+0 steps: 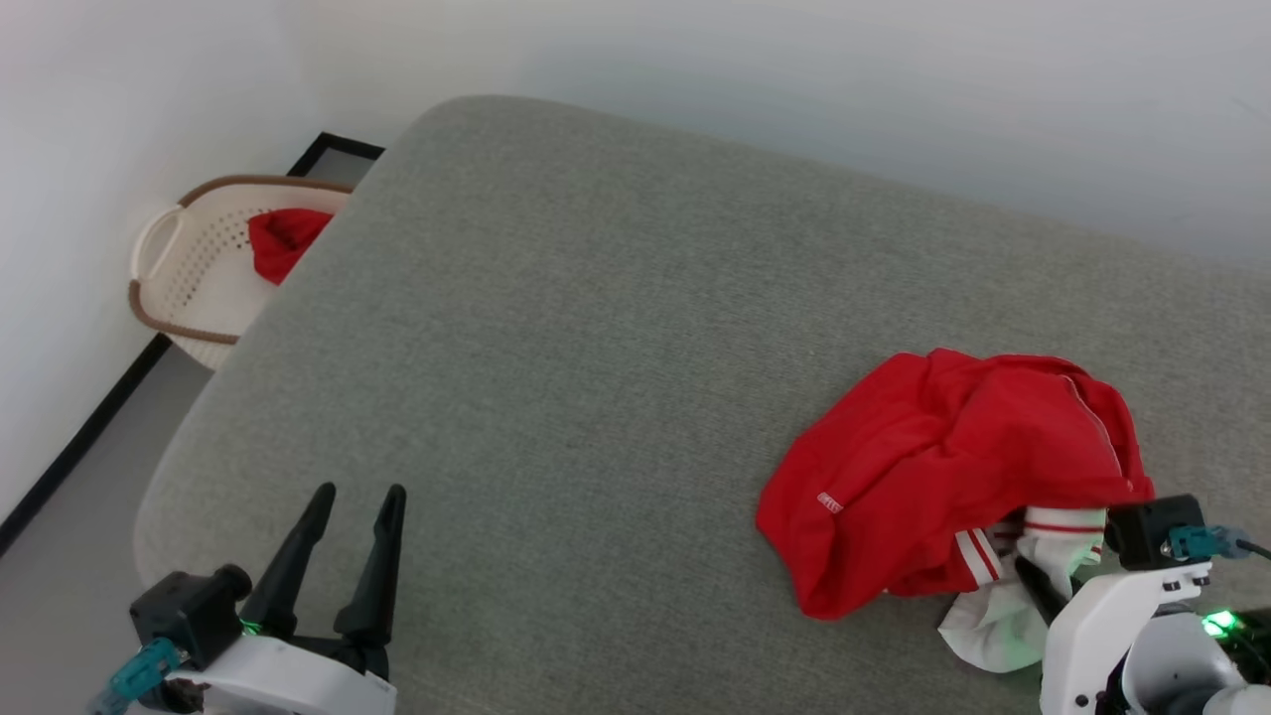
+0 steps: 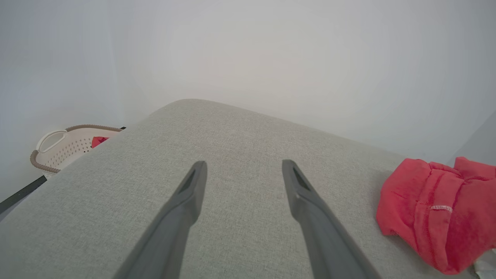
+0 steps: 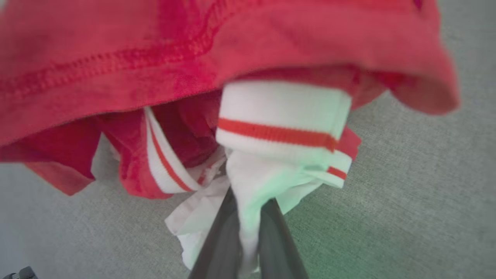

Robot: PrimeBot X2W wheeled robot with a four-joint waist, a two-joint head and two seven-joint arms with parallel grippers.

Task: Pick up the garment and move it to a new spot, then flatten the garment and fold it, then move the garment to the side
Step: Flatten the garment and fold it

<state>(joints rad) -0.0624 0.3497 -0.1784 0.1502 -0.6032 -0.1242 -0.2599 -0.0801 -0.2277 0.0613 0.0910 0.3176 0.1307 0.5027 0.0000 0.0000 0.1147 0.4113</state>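
The garment (image 1: 933,467), a crumpled red jersey with white sleeve cloth and red-and-white stripe trim, lies bunched on the grey cushion at the lower right. Its red bulk also shows at the right edge of the left wrist view (image 2: 438,209). My right gripper (image 1: 1043,586) is shut on a fold of the garment's white sleeve (image 3: 252,193), the cloth pinched between both dark fingers (image 3: 217,248). My left gripper (image 1: 343,556) stands open at the lower left above bare cushion, well away from the garment, nothing between its fingers (image 2: 186,205).
The wide grey cushion (image 1: 596,328) spreads to the left and back of the garment. A cream laundry basket (image 1: 189,268) with a red cloth (image 1: 283,238) inside stands on the floor past the cushion's far left corner. A pale wall runs behind.
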